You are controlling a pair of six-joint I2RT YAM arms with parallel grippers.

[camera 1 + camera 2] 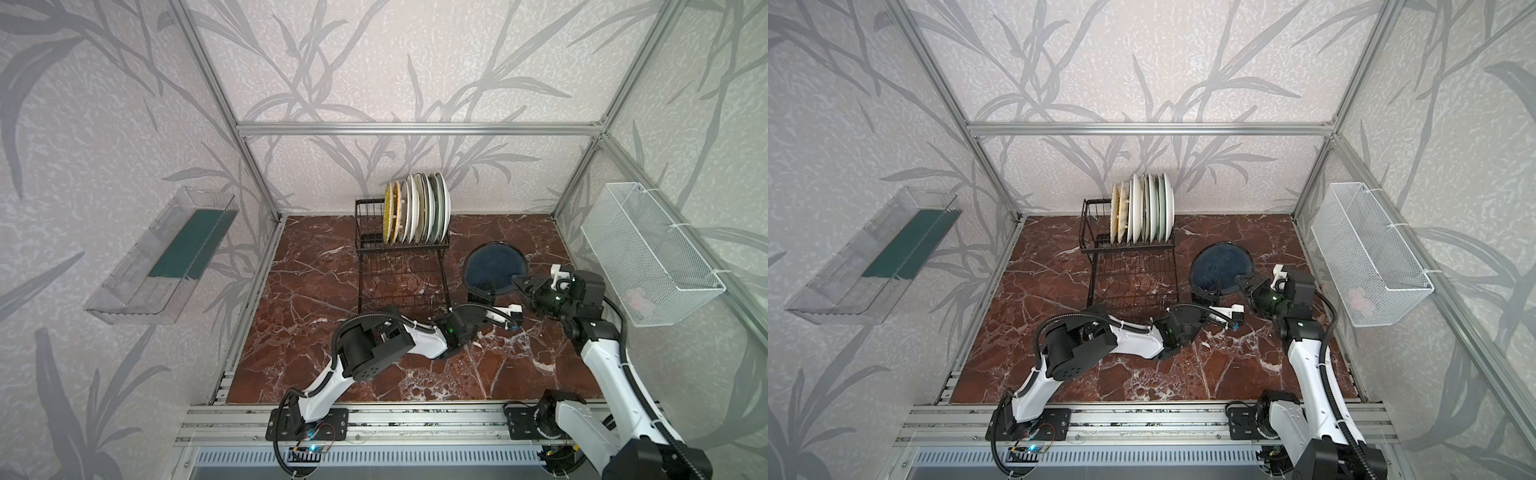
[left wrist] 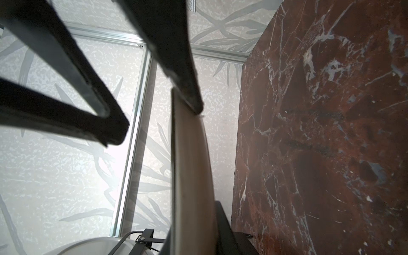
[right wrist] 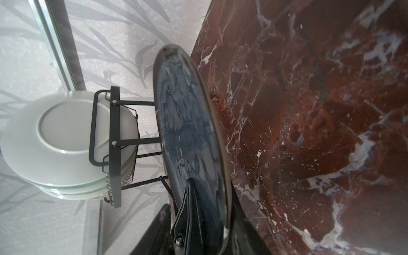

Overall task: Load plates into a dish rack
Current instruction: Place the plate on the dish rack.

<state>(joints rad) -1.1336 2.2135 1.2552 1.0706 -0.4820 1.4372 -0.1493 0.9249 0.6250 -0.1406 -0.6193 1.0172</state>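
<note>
dark blue plate [image 1: 492, 266] aloft beside dish rack [image 1: 374, 248]

Seeing dark blue plate clear of the desk [image 1: 316, 332], over the right half, between dish rack and right edge, roughly level. Same spot for the dark blue plate [image 1: 1219, 266] in both top views.

left gripper [image 1: 483, 291] on the plate's near rim. right gripper [image 1: 519, 281] just beside it, on the near-right rim.

Left wrist view: jaws drawn narrow, dark blue plate [image 2: 189, 176] edge-on between them. 1 finger [image 2: 181, 77] against the rim; other finger [image 2: 99, 128] standing off, strip of wallpaper [image 2: 152, 136] visible between it and the plate. Clamped or not: can't tell.

Right wrist view: 1 finger [image 3: 189, 205] laid over the blue face of the dark blue plate [image 3: 187, 132], its mate hidden behind the rim. Opening width and contact: can't tell.

Load-bearing claw: can't tell from these views.

dish rack at the middle of the desk's back edge. Upper basket packed with upright plates [image 1: 419, 208]: 2 yellow woven discs [image 1: 391, 212] at the left end, then white and pale green ones through to the right end.

Off the desk: clear bin [image 1: 162, 257] hung beyond the left edge, white mesh basket [image 1: 648, 253] beyond the right edge.
</note>
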